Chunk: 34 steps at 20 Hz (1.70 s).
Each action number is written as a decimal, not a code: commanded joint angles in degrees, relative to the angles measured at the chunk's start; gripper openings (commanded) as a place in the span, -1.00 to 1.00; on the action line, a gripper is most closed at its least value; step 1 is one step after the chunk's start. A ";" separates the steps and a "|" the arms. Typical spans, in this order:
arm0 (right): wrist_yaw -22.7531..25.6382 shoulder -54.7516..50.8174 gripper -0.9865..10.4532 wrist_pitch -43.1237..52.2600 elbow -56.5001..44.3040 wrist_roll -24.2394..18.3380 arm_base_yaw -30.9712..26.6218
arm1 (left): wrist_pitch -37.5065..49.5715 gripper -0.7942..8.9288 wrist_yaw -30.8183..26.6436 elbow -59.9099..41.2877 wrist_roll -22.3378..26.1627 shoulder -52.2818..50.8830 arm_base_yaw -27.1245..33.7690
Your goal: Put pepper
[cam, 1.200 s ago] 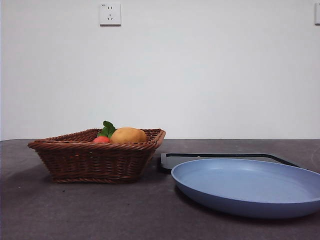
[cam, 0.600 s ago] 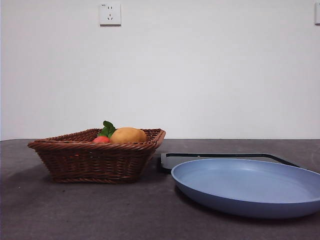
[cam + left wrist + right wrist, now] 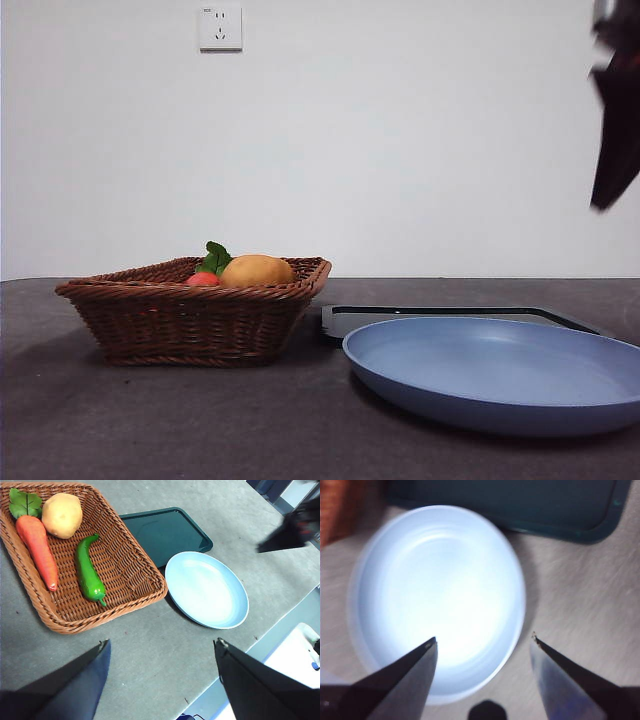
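Overhead, right gripper (image 3: 482,640) hangs above the blue plate (image 3: 437,600), jaws spread, nothing held.
Left gripper (image 3: 160,642) likewise spread and bare, high over the table. Pepper (image 3: 88,571) lies in the wicker basket (image 3: 145,587) between carrot (image 3: 36,544) and basket wall, potato (image 3: 62,515) nearby; dark tray (image 3: 162,532) beside.

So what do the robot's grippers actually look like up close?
Each gripper ends in two flat, black jaws that taper to points, like wedge-shaped blades: the left gripper and the right gripper look alike. No cables, markings or coverings show here.
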 commanded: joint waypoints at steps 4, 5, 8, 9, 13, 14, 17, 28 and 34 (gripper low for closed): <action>0.55 11.17 -0.26 5.99 0.94 0.28 0.22 | 0.74 -0.09 0.28 0.83 0.79 0.22 -0.11; 0.55 12.74 -0.27 6.88 0.94 0.24 0.22 | 0.87 -0.09 0.28 0.83 0.79 0.22 -0.11; 0.55 17.29 -0.31 8.57 0.94 0.07 0.22 | 1.07 -0.09 0.28 0.83 0.79 0.22 -0.11; 0.55 18.40 -0.31 8.85 0.94 -0.02 0.22 | 1.09 -0.09 0.26 0.83 0.79 0.22 -0.11; 0.37 21.64 -0.41 9.99 0.94 -0.33 0.48 | 1.11 -0.09 0.20 0.83 0.79 0.22 -0.11; 0.37 21.90 -0.52 10.05 0.94 -0.33 0.55 | 1.11 -0.09 0.17 0.83 0.79 0.22 -0.11; 0.31 21.97 -0.83 10.05 0.94 -0.33 0.52 | 1.09 -0.09 0.11 0.83 0.79 0.35 -0.11; -0.09 12.94 -0.82 6.95 1.05 2.99 0.26 | 2.80 -0.09 -3.87 1.14 -1.81 1.81 -1.57; -0.11 -2.82 -0.82 3.87 1.44 5.77 -1.18 | 6.23 -0.09 -11.50 6.38 -2.34 14.49 -8.96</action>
